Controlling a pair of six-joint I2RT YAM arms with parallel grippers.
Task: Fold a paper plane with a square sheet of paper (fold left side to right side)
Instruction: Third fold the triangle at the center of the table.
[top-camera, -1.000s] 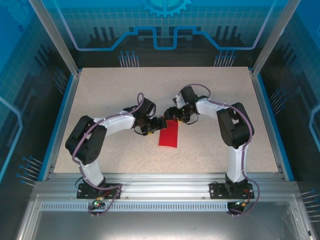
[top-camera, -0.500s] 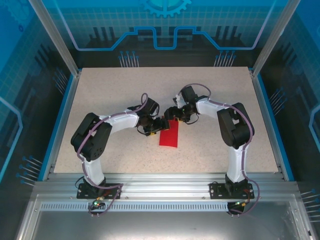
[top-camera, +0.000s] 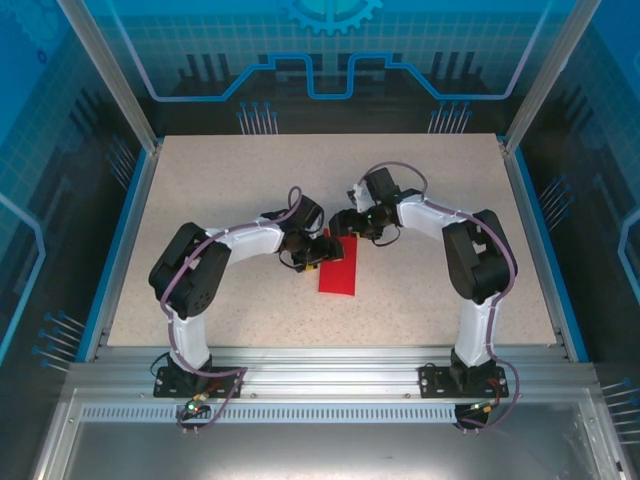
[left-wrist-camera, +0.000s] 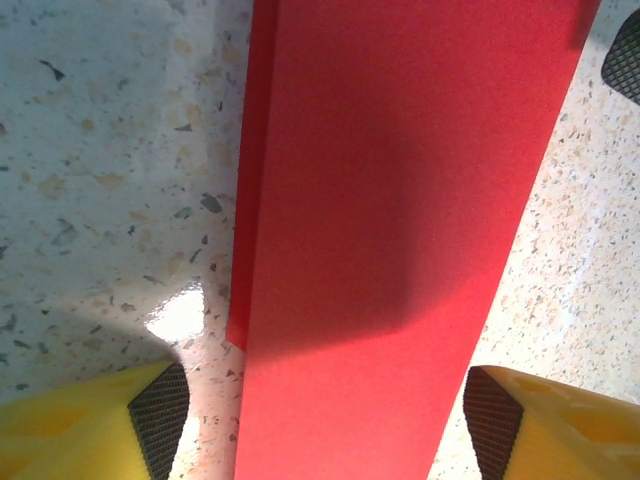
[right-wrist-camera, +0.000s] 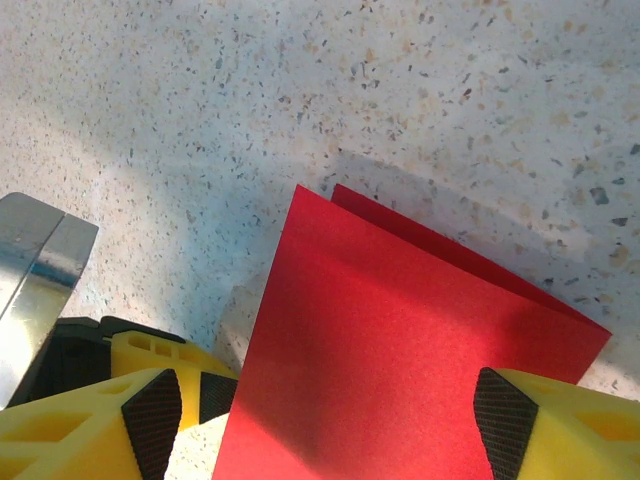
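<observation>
Left gripper (left-wrist-camera: 327, 428) farther right, jaws wide astride the red sheet (left-wrist-camera: 400, 180)

Top view evenly lit, sharp. Left wrist view: broad shadow over upper sheet of paper (left-wrist-camera: 400, 180), glare spot on tabletop (left-wrist-camera: 178, 315) lower left. Right wrist view: soft shadow above sheet's upper edge.

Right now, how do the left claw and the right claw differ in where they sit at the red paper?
The left claw meets the red paper at its left edge; the right claw meets it at its far end. The left claw straddles a long strip of it; the right claw straddles its cornered end, a lower layer peeking out. Both are open, yellow-fingered with black pads.
</observation>
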